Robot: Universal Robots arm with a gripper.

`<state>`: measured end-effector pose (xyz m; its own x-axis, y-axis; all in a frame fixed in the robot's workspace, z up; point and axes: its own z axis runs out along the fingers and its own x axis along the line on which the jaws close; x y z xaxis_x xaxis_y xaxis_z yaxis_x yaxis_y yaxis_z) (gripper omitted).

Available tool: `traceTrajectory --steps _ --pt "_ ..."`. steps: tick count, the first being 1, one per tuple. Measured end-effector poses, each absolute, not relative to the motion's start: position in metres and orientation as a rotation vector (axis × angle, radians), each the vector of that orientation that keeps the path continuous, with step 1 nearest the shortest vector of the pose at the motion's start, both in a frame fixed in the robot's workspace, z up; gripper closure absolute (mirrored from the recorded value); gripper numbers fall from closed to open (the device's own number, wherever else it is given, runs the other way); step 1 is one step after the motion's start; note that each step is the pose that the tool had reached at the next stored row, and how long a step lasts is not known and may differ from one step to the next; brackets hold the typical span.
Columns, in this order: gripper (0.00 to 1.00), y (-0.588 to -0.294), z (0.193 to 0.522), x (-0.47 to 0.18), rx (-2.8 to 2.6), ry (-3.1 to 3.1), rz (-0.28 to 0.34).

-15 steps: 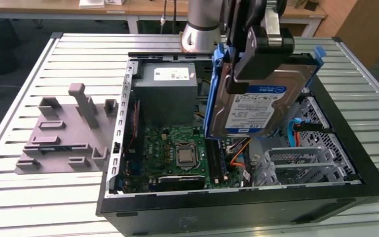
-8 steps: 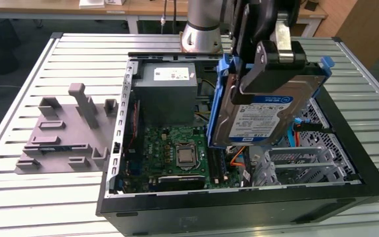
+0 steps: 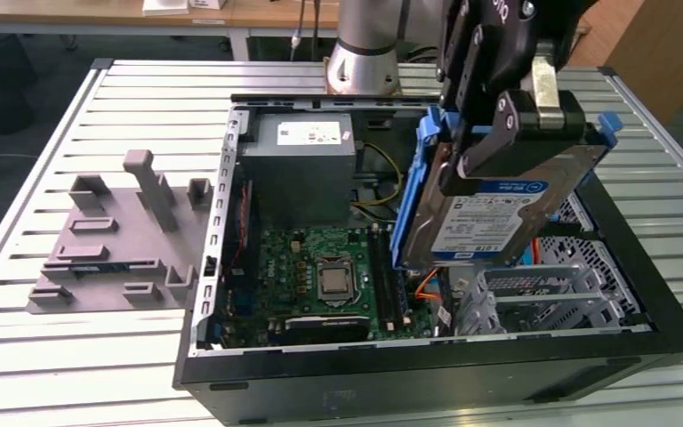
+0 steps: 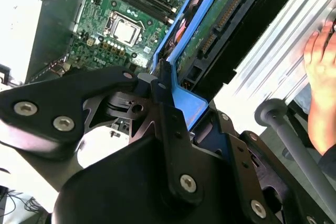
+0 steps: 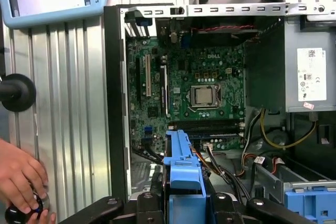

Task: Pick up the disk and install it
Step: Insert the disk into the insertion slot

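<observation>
Holds the disk (image 3: 496,213) clamped between the fingers of the gripper (image 3: 519,124) at the upper right of the exterior view, tilted on edge, label outward. Hangs above the open computer case (image 3: 437,378), beside the grey power supply (image 3: 300,169) and over the drive-cage side. Shows a person's hand (image 5: 18,179) on the slatted table (image 5: 68,103) in the first wrist view.
</observation>
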<state>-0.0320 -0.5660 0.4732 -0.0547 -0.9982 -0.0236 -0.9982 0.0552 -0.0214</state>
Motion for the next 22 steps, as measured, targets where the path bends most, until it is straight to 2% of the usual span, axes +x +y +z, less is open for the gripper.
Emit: traceTrajectory --steps 22 --pt "0.64 -0.575 0.455 0.003 -2.139 2.260 0.004"
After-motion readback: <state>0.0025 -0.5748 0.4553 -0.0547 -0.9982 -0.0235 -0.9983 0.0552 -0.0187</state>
